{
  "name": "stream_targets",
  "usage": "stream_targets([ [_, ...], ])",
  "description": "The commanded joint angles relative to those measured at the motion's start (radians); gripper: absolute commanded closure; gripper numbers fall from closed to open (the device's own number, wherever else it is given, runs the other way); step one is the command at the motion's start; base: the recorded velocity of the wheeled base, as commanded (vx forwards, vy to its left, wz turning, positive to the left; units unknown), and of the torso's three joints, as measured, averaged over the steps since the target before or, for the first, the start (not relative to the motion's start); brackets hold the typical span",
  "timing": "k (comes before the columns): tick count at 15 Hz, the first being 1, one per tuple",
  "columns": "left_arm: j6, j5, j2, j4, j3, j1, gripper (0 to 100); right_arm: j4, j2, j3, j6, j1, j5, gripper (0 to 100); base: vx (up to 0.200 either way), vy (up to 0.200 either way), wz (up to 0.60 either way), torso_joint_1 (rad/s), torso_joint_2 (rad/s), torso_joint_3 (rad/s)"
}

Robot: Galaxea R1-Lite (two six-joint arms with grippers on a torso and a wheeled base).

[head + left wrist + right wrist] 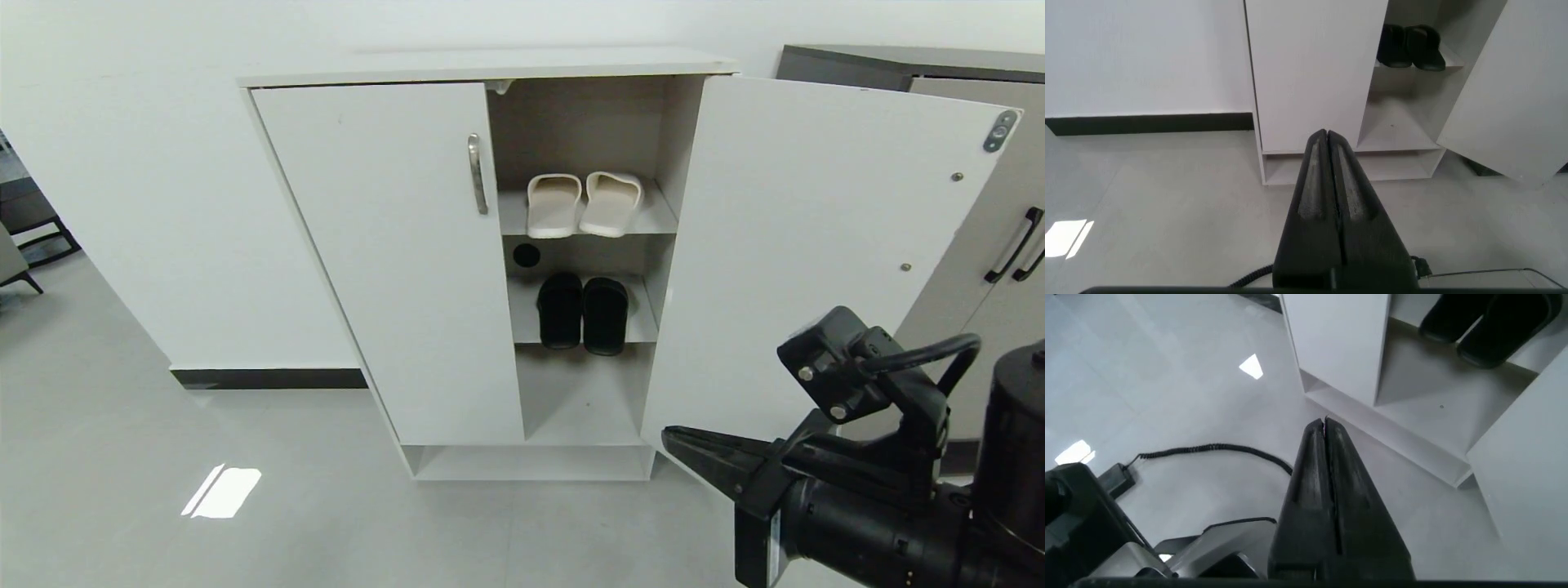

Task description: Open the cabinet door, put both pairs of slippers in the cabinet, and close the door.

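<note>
A white cabinet [490, 69] stands against the wall with its right door [808, 245] swung open and its left door [392, 261] closed. On the upper shelf sits a pair of cream slippers [581, 204]. A pair of black slippers [582, 312] rests on the shelf below; they also show in the left wrist view [1410, 46] and the right wrist view [1490, 322]. My right gripper [682, 447] is shut and empty, low in front of the open door. My left gripper [1326, 139] is shut and empty, above the floor facing the cabinet base.
A grey cabinet [1004, 245] with dark handles stands behind the open door on the right. Grey floor [245, 506] spreads in front and to the left. A black coiled cable [1208, 449] lies on the floor. Chairs [24, 237] stand at the far left.
</note>
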Motion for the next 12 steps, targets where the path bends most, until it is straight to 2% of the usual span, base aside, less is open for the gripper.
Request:
stream_targets([
  [1,0.0,-0.001,0.001,0.0,0.0,0.0,100,0.0,0.012,0.0,0.001,-0.01,0.001,100,0.0,0.0,0.0,0.0,0.0,0.0],
  [4,0.001,-0.001,0.001,0.0,0.0,-0.001,100,0.0,0.009,0.0,0.001,-0.014,0.015,100,0.0,0.0,0.0,0.014,-0.04,-0.027],
  [7,0.001,-0.001,0.001,0.0,0.0,0.0,100,0.001,0.017,0.0,0.001,-0.014,0.014,100,0.0,0.0,0.0,0.045,-0.24,-0.242],
  [12,0.001,-0.001,0.0,0.0,0.0,0.0,100,0.003,0.025,0.012,-0.001,-0.014,0.014,100,0.0,0.0,0.0,0.16,-0.49,-0.296],
])
